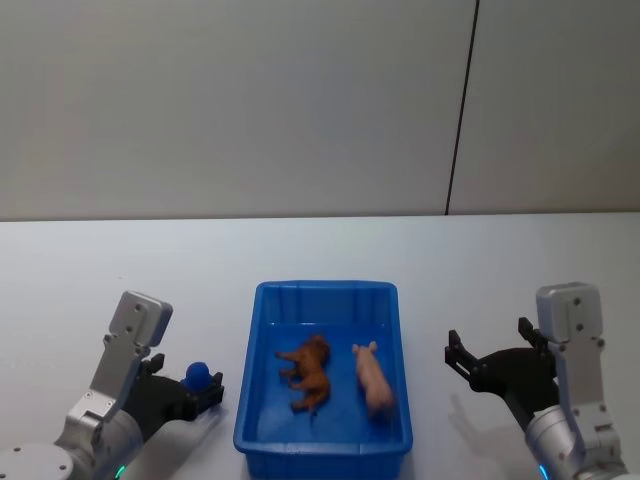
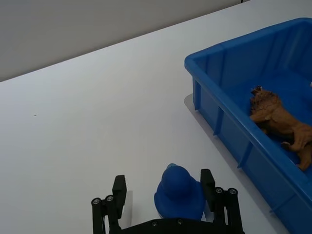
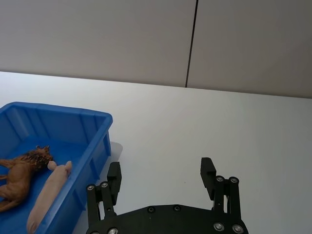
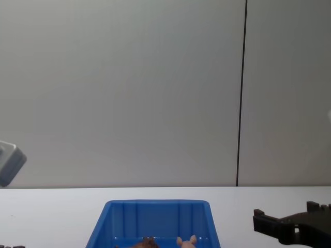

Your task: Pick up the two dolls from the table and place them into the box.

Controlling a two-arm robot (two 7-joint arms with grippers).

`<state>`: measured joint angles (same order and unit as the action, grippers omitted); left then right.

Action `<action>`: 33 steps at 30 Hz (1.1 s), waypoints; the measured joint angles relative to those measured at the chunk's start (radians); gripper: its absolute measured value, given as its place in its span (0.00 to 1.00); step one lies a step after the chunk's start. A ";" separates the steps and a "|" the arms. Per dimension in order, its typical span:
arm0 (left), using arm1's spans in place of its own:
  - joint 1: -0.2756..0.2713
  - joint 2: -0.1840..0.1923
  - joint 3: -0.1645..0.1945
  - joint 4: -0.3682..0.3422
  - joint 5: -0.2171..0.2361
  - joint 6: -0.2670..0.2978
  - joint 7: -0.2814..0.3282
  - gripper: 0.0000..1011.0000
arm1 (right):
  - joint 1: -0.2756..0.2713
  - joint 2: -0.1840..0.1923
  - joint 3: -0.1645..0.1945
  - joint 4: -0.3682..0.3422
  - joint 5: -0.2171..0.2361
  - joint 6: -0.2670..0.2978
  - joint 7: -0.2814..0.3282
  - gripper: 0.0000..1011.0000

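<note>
Blue plastic at the bottom centre of the head view: the box (image 1: 324, 440) sits on the white table (image 1: 320, 250), and both dolls are lying inside it. The reddish-brown doll (image 1: 308, 372) lies on its side in the middle of the floor, and the pale pink doll (image 1: 373, 380) is stretched out just beside it, at its three o'clock, close to the box's right wall. From the chest view the pink doll's two ears (image 4: 185, 240) just peek above the lower edge.

Over at eight o'clock from the box, the left gripper (image 1: 203, 385) rests low by the table, fingers spread wide, with a small blue rounded object (image 2: 179, 192) sitting between them. At three o'clock from the box, the right gripper (image 1: 487, 352) hovers above bare table, fingers apart and holding nothing.
</note>
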<state>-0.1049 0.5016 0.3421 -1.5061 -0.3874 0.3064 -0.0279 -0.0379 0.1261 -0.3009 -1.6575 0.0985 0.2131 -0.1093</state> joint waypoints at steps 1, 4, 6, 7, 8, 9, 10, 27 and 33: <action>0.000 0.000 0.000 0.002 0.001 0.000 -0.001 0.97 | 0.000 0.000 0.000 0.000 0.000 0.000 0.000 0.99; -0.002 -0.003 0.001 0.007 0.006 0.000 -0.008 0.91 | 0.000 0.000 0.000 0.000 0.000 0.000 0.000 0.99; -0.003 -0.004 0.001 0.010 0.012 -0.002 -0.012 0.85 | 0.000 0.000 0.000 0.000 0.000 0.000 0.000 0.99; -0.003 -0.005 0.002 0.013 0.016 -0.006 -0.014 0.82 | 0.000 0.000 0.000 0.000 0.000 0.000 0.000 0.99; -0.003 -0.005 0.002 0.013 0.016 -0.006 -0.014 0.77 | 0.000 0.000 0.000 0.000 0.000 0.000 0.000 0.99; -0.004 -0.007 0.002 0.015 0.020 -0.009 -0.016 0.75 | 0.000 0.000 0.000 0.000 0.000 0.000 0.000 0.99; -0.005 -0.007 0.002 0.016 0.022 -0.011 -0.016 0.74 | 0.000 0.000 0.000 0.000 0.000 0.000 0.000 0.99; -0.008 -0.018 0.003 0.032 0.049 -0.045 -0.039 0.30 | 0.000 0.000 0.000 0.000 0.000 0.000 0.000 0.99; -0.002 -0.018 0.003 0.033 0.047 -0.054 -0.041 0.27 | 0.000 0.000 0.000 0.000 0.000 0.000 0.000 0.99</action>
<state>-0.1067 0.4835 0.3451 -1.4733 -0.3408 0.2522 -0.0685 -0.0379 0.1261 -0.3009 -1.6575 0.0985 0.2131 -0.1094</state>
